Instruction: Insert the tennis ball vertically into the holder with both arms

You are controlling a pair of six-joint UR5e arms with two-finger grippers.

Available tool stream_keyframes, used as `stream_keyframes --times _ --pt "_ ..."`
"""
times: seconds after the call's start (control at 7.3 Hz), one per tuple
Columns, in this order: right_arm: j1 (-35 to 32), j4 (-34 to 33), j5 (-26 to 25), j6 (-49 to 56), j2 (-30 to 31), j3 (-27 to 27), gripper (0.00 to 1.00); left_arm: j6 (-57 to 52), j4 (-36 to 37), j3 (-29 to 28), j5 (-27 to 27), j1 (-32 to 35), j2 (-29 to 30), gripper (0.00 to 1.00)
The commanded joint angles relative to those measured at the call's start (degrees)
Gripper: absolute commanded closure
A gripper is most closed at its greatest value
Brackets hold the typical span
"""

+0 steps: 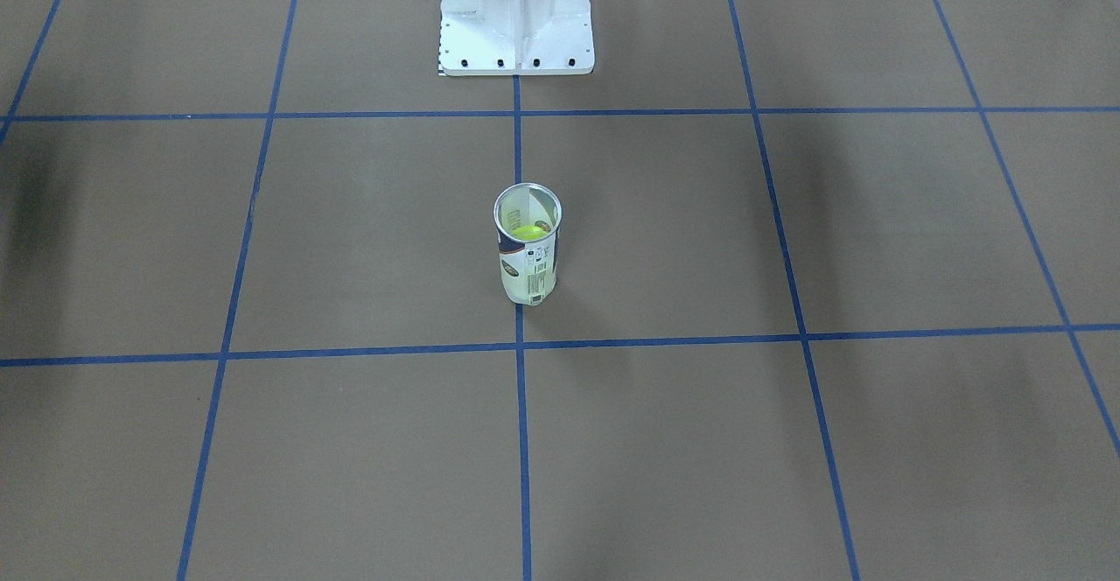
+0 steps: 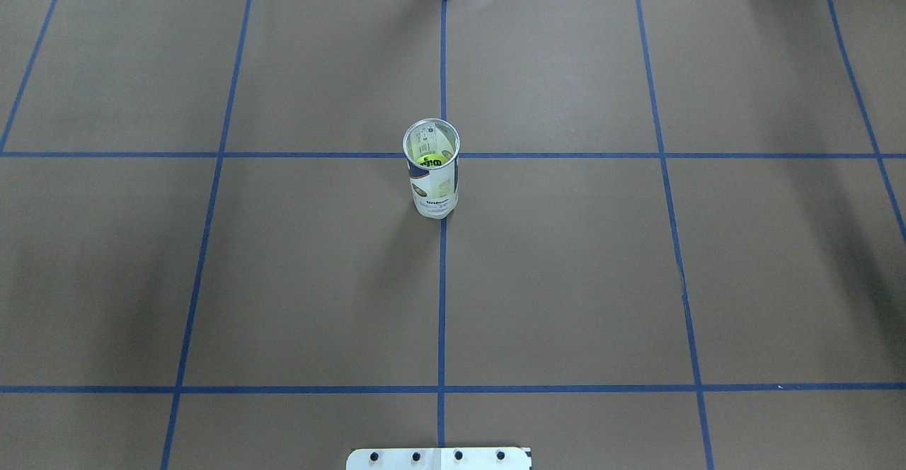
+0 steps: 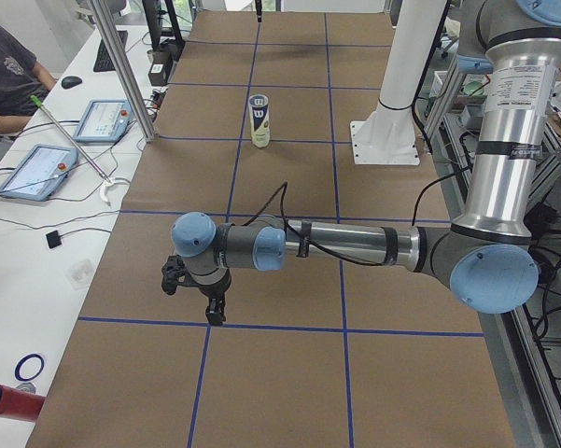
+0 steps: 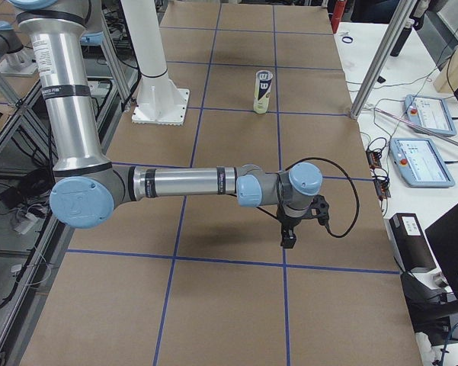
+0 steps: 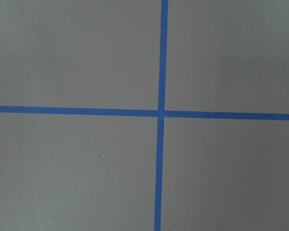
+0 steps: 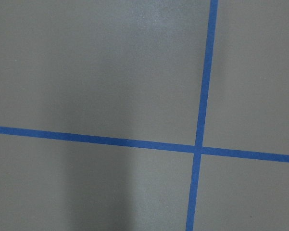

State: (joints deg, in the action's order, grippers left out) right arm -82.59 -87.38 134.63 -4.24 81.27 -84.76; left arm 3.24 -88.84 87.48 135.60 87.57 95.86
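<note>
Both pairs of jaws point down, well above the table (image 2: 637,279); apart or together cannot be told (side views only). The left arm (image 3: 355,247) reaches over the left end, the right arm (image 4: 190,183) over the right. At centre, on the tape line, the tennis-ball can (image 2: 433,190) stands upright, a tennis ball (image 2: 427,161) inside.
</note>
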Motion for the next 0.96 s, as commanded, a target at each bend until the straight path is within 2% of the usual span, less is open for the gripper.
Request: stream_keyframes --times 0.0,0.14,0.82 --pt "0.06 0.01 -0.07 0.02 -0.23 -0.32 0.01 0.02 -2.56 -0.38 -0.07 -0.04 0.2 0.0" --pt "0.06 -0.07 0.37 0.02 -0.15 -0.24 0.01 0.1 -2.3 0.75 0.01 -0.12 1.42 0.0" --pt "-0.12 0.01 0.46 0.02 -0.77 -0.94 0.0 -0.25 -3.7 -1.61 0.1 -0.39 1.52 0.0"
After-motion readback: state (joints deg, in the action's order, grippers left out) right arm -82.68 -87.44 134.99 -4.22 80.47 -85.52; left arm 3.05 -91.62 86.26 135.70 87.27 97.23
